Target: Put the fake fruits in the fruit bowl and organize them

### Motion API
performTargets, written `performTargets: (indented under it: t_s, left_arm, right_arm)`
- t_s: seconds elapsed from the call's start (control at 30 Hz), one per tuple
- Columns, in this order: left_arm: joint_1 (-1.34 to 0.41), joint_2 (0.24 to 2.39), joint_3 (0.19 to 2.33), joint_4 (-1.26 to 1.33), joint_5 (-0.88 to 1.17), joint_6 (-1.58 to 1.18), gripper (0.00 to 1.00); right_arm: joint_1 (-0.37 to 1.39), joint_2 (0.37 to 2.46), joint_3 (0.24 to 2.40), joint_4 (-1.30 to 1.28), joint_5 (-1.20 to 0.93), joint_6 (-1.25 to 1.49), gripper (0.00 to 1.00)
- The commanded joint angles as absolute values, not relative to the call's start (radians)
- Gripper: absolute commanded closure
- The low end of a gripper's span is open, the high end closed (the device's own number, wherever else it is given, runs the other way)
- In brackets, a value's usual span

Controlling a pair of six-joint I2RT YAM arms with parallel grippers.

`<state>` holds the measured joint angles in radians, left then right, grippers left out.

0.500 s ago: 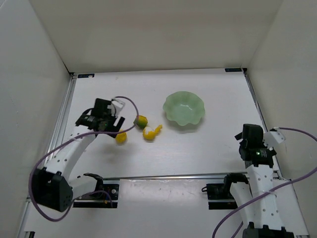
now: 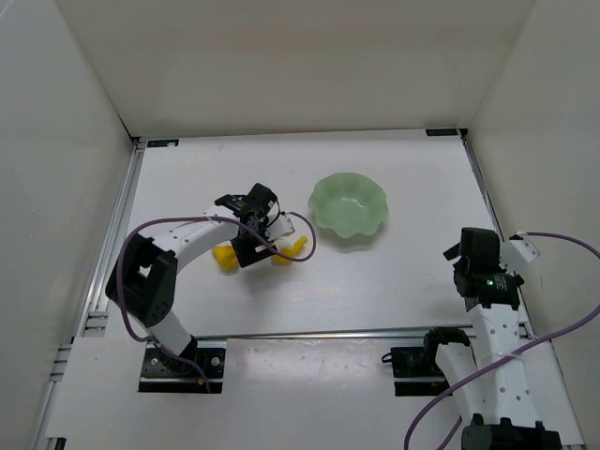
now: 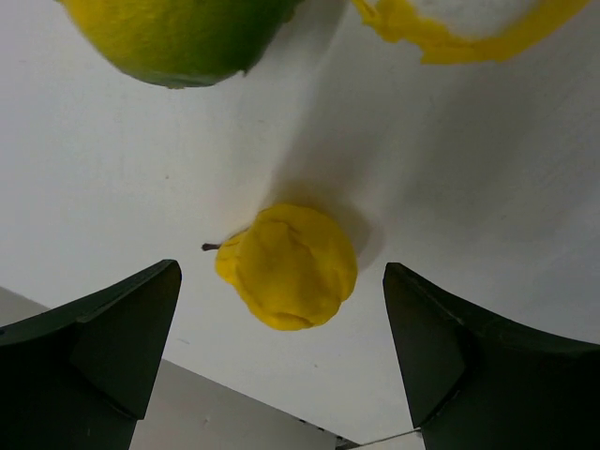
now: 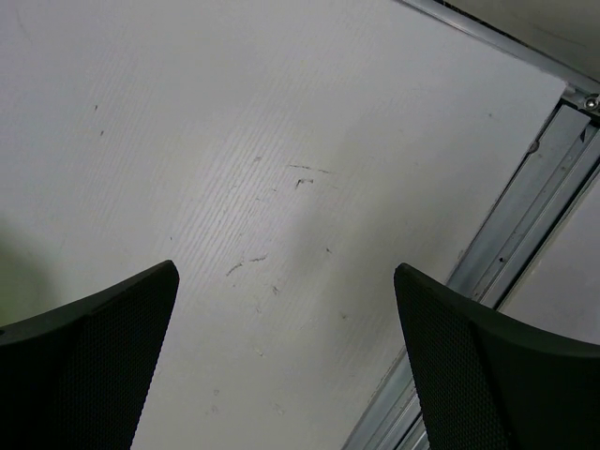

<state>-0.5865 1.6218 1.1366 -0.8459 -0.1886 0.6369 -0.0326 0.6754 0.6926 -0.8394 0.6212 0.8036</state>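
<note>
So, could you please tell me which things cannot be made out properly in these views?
Round green-and-orange plastic fruit: top view, hidden under the left gripper; left wrist view, cut by the top edge.
Curved yellow-and-white banana-like fruit: left wrist view, cut by the top edge.
Right gripper: top view, fingers hidden beneath its own wrist.

A matt white tabletop, finely ribbed and lightly scuffed, meets a dull metal rail. The yellow pear looks like lumpy, matt plastic. The round green-and-orange fruit is smoother, with a faint sheen. The mint bowl appears glossy and translucent. The right fingers are black and finely dotted, the left fingers smooth matt black.
</note>
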Motion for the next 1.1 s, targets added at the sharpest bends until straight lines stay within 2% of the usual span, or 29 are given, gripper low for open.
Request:
performTargets:
  t_s: [0.0,0.2,0.53,0.6,0.63,0.73,0.83,1.03,1.07]
  left_arm:
    - [-0.575,1.614,1.184,-0.948,-0.101,0.658,0.0]
    - [-0.52,1.661,1.125,-0.933,-0.138,0.684,0.0]
    - [-0.453,1.726,1.146,-0.893,-0.081,0.65,0.0]
    - [-0.443,1.726,1.146,-0.893,-0.067,0.65,0.1]
    - [-0.443,1.726,1.146,-0.893,-0.055,0.65,0.27]
    - [-0.443,1.726,1.173,-0.926,-0.037,0.632,0.47]
    - [-0.443,1.726,1.229,-0.985,-0.019,0.588,0.53]
    - [-0.497,1.672,1.409,-1.069,0.009,0.523,0.53]
    - [-0.524,1.672,1.489,-1.078,0.009,0.514,0.49]
  right_arm:
    - [-0.032,0.64,0.715,-0.847,0.667,0.773,0.0]
    - [-0.032,0.686,0.703,-0.838,0.643,0.782,0.0]
    - [-0.032,0.756,0.724,-0.828,0.632,0.792,0.0]
    - [-0.032,0.756,0.733,-0.828,0.641,0.792,0.0]
    - [-0.032,0.756,0.733,-0.828,0.641,0.792,0.0]
    - [-0.032,0.756,0.733,-0.819,0.641,0.792,0.0]
    - [-0.032,0.756,0.724,-0.81,0.641,0.792,0.0]
    - [-0.032,0.756,0.692,-0.792,0.632,0.801,0.0]
    - [-0.032,0.756,0.681,-0.779,0.623,0.801,0.0]
